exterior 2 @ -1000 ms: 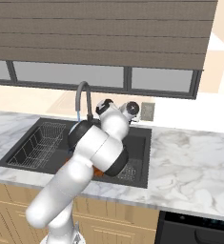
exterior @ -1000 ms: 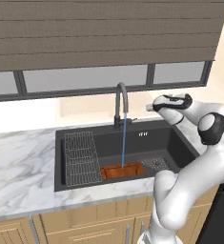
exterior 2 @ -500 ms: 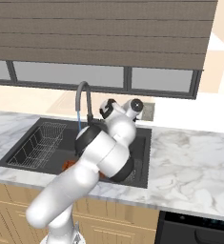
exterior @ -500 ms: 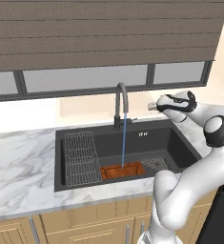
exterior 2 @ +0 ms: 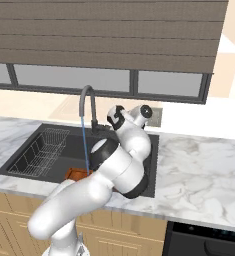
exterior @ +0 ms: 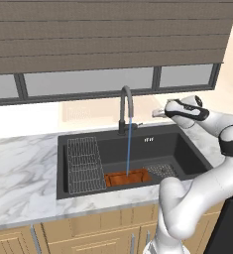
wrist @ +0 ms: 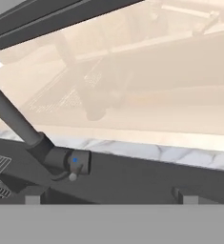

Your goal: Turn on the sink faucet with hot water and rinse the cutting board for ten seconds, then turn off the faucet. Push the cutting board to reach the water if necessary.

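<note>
The cutting board (exterior: 127, 177), a small flat reddish-brown wooden rectangle with a lighter raised rim, is lying on the floor of the sink (exterior: 187, 149) near its front wall, between the grey wire grid rack (exterior: 84, 164) and the dark perforated drain plate (exterior: 161, 170). The water (exterior: 128, 146), a thin straight light-blue stream, is falling from the arched spout of the sink faucet (exterior: 126, 106) onto the board, just as it was a second ago; board and stream are staying where they were.

The faucet is a slim dark-grey gooseneck, and in the hand view its black base (wrist: 61, 159) is showing a small side lever and a blue dot. The sink is a matte charcoal basin set in white-grey marble counter (exterior: 19, 173).

The gripper (exterior: 156, 113) is barely moving: much as a second ago it is sitting to the right and slightly back from the faucet, above the sink's rear right rim. The white arm is rising from the base, bending at the elbow and reaching leftward with the hand held roughly level, pointing toward the faucet. Its jaws are standing wide apart, holding nothing.
</note>
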Available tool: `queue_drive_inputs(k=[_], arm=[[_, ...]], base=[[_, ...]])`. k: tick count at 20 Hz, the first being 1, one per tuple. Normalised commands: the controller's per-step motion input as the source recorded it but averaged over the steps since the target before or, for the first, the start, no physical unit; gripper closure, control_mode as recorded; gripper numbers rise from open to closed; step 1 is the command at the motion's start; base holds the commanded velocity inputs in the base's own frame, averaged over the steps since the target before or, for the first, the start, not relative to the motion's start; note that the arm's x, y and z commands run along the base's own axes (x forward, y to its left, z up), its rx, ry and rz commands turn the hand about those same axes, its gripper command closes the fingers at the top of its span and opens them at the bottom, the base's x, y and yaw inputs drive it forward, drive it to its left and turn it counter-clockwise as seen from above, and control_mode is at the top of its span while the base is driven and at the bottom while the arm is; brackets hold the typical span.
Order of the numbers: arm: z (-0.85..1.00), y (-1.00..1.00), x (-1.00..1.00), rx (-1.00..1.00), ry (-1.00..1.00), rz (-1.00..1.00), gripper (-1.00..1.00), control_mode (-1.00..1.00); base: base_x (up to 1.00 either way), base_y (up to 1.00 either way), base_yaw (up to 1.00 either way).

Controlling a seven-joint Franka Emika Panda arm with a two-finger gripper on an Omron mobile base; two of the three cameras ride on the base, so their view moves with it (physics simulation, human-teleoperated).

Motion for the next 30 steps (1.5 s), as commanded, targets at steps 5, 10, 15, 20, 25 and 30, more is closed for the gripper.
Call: queue_drive_inputs(k=[5,10,15,20,25,30], arm=[[0.00,0.21,0.00,0.00,0.00,0.11,-1.00,-1.00],[-0.06,0.12,0.00,0.00,0.00,0.04,-1.00,-1.00],[-0.08,0.02,-0.11,0.00,0.00,0.01,-1.00,-1.00],[-0.01,0.00,-0.10,0.00,0.00,0.00,-1.00,-1.00],[0.00,0.00,-0.01,0.00,0.00,0.00,-1.00,-1.00],[0.00,0.00,0.00,0.00,0.00,0.00,-1.00,-1.00]], base=[[0.00,0.00,0.00],[0.00,0.00,0.00],[0.00,0.00,0.00],[0.00,0.00,0.00],[0.00,0.00,0.00],[0.00,0.00,0.00]])
